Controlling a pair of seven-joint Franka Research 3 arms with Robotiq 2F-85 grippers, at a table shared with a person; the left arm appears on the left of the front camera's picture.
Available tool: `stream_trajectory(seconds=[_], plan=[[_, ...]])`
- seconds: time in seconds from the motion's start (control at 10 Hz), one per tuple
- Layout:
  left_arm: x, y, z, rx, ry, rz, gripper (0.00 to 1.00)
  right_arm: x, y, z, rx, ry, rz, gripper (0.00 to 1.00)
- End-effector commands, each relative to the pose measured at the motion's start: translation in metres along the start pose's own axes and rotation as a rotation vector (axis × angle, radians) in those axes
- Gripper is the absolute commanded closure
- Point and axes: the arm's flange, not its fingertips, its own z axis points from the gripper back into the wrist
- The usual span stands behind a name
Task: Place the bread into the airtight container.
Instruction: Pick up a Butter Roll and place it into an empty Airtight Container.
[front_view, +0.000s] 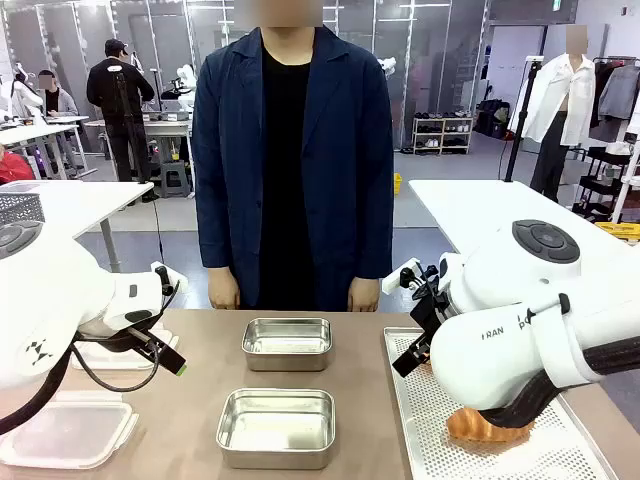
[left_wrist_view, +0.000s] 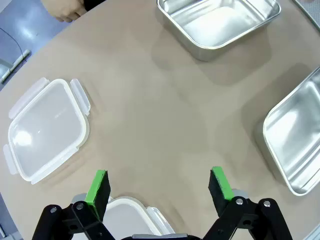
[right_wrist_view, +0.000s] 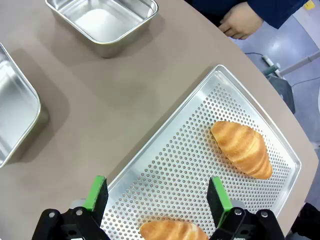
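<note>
Right jaws are gaping wide, gripping nothing, hovering over the tray (right_wrist_view: 185, 165); one croissant (right_wrist_view: 172, 231) is lying between them, a second croissant (right_wrist_view: 242, 149) just beyond. Left jaws are standing equally wide and empty above the counter (left_wrist_view: 165, 115), a lid (left_wrist_view: 47, 127) lying aside, a tin (left_wrist_view: 220, 20) ahead.

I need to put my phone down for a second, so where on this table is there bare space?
Largest bare patch: brown tabletop bordered by the translucent white plastic lid, the far rectangular steel container and the near steel container. A narrower strip lies between those containers and the perforated metal tray, which is crowded by two golden croissants.
</note>
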Motion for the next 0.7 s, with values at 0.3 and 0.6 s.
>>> stream_trajectory(seconds=[0.3,0.6], plan=[[0.0001,-0.0003,0.0000,0.000,0.000,-0.001,0.00,0.0000,0.0000,0.0000,0.000,0.000,0.000,0.00],[0.0001,-0.0003,0.0000,0.000,0.000,-0.001,0.00,0.0000,0.0000,0.0000,0.000,0.000,0.000,0.00]])
